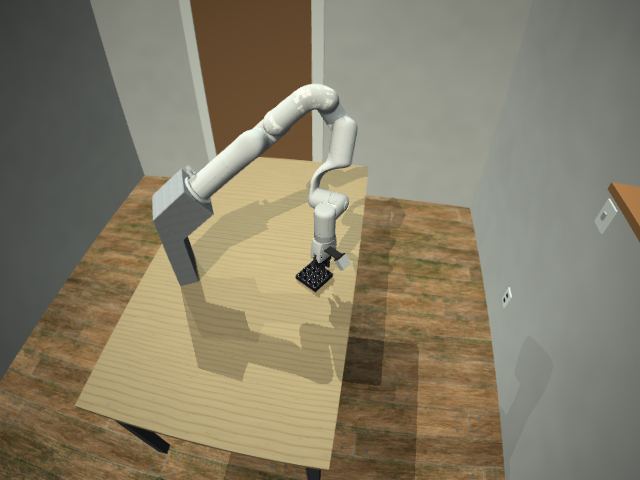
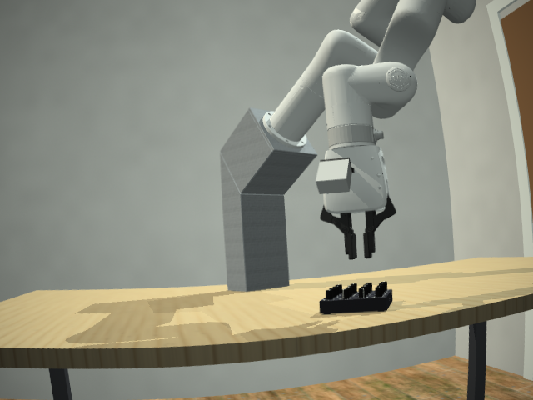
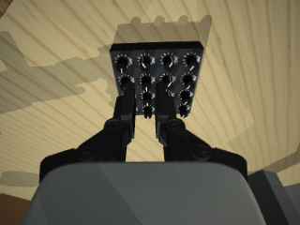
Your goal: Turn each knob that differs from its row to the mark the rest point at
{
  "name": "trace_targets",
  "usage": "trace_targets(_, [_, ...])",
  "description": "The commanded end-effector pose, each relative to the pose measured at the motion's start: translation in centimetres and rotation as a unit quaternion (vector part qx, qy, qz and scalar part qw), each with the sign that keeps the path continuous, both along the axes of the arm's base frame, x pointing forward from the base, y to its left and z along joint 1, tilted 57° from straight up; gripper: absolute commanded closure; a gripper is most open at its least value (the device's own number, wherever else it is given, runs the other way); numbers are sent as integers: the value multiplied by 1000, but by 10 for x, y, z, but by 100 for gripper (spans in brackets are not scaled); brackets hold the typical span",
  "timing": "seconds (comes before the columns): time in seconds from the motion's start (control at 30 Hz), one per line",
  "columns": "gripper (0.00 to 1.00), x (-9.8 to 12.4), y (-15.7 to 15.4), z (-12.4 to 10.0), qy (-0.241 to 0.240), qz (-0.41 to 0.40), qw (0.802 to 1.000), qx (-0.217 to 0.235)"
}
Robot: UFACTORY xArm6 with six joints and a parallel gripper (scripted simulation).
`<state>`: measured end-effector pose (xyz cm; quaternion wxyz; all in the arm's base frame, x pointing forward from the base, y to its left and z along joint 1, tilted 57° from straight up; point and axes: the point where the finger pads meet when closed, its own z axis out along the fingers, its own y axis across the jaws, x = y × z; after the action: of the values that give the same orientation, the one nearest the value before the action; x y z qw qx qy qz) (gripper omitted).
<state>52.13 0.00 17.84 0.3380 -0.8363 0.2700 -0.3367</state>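
Observation:
The black knob box (image 1: pixel 311 276) stands on its feet on the wooden table, near the table's right edge. It also shows in the exterior view (image 2: pixel 356 297) and in the wrist view (image 3: pixel 157 77), where its four rows of knobs with white lines are visible. My gripper (image 2: pixel 360 255) hangs straight down, clearly above the box and touching no knob. Its fingers are drawn in to a narrow gap with nothing between them. In the wrist view the fingertips frame the second column of knobs in the nearer rows and partly hide the knobs beside it.
The arm's grey base pedestal (image 2: pixel 254 215) stands on the table behind and to the left of the box. The table's right edge (image 1: pixel 351 289) is close to the box. A brown door (image 1: pixel 253 77) is in the far wall.

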Motion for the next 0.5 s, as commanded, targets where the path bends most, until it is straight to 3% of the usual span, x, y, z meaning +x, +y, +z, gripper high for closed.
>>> trace_targets(0.0, [81, 1, 0, 0, -1, 0, 1000, 0])
trace_targets(0.47, [81, 10, 4, -6, -1, 0, 1000, 0])
